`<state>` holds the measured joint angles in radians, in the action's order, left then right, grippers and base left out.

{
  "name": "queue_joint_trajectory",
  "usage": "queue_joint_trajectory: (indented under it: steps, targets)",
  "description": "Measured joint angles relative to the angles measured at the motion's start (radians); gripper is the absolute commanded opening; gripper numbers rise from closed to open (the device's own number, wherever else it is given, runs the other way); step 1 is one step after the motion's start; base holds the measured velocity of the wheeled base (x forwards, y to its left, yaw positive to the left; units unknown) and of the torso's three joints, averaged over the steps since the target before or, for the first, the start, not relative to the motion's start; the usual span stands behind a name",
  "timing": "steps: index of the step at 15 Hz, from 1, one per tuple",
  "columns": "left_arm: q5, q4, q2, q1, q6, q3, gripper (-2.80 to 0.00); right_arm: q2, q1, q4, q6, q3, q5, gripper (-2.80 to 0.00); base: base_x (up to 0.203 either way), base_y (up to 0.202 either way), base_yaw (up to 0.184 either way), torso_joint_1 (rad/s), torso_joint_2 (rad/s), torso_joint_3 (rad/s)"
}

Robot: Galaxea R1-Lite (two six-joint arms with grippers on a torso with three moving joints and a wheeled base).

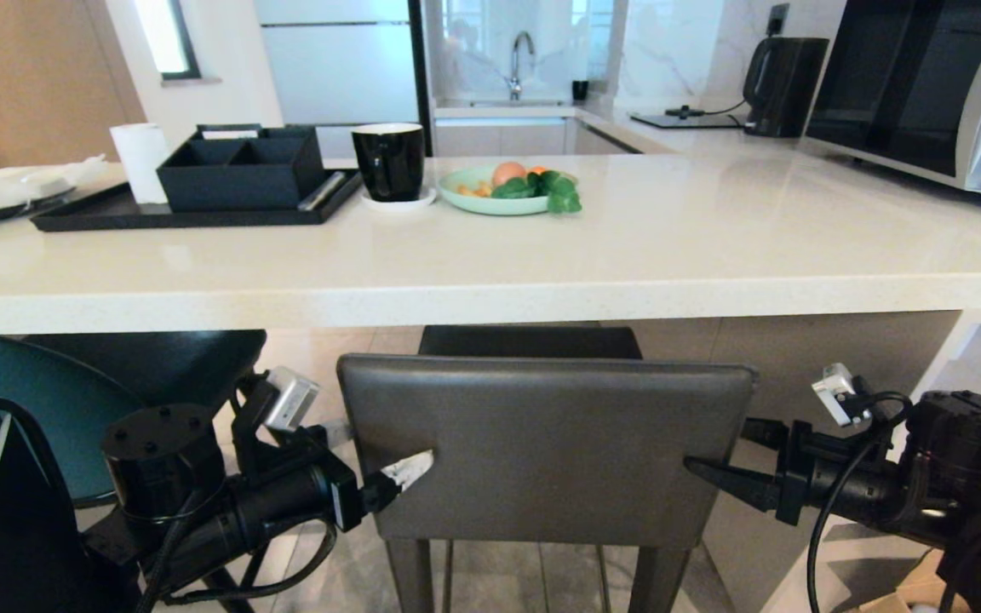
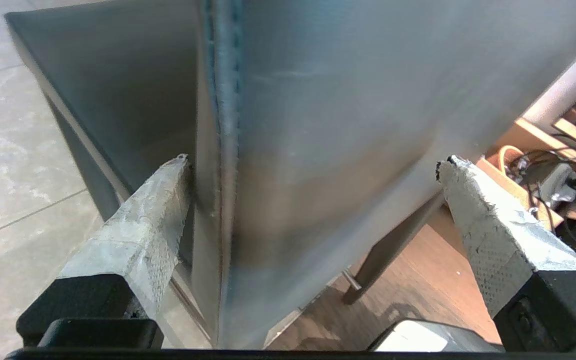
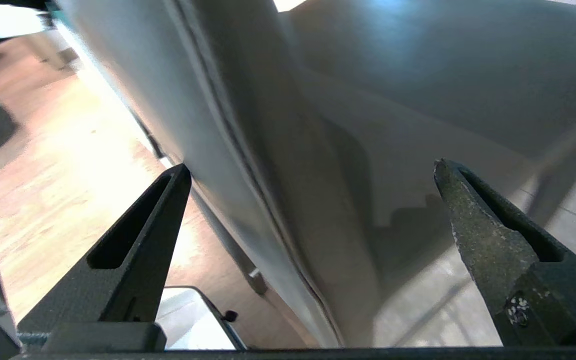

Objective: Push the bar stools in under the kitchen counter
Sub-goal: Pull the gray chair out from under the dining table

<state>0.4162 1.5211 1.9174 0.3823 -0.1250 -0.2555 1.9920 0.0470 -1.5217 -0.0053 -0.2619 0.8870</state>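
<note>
Grey stool [image 1: 542,443], frame centre: stiff, heavy-looking, slick back. Left claw [image 1: 410,477] and right claw [image 1: 699,472], both wide, straddle its side edges; best pushed there, under bench [image 1: 627,255].

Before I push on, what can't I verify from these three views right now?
- Grey stool seat: head view, hidden behind its own backrest and under the kitchen counter.
- Its leg feet: cut off by the head view's bottom edge.
- Teal stool: head view, largely blocked by the left arm and cut by the left edge.
</note>
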Motion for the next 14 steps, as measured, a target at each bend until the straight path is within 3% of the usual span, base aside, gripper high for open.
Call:
queue_joint_trajectory:
  steps: [4,14]
  targets:
    - [-0.001,0.0,0.005,-0.005,0.001,-0.001,0.0,0.024,0.039,0.0,0.01,-0.032,-0.004,0.0,0.0,0.0,0.0,0.0,0.0,0.0]
    - [0.007,0.001,0.054,0.02,-0.002,-0.074,0.0,0.033,0.042,0.002,0.014,-0.059,-0.005,0.0,0.0,0.0,0.0,0.0,0.0,0.0]
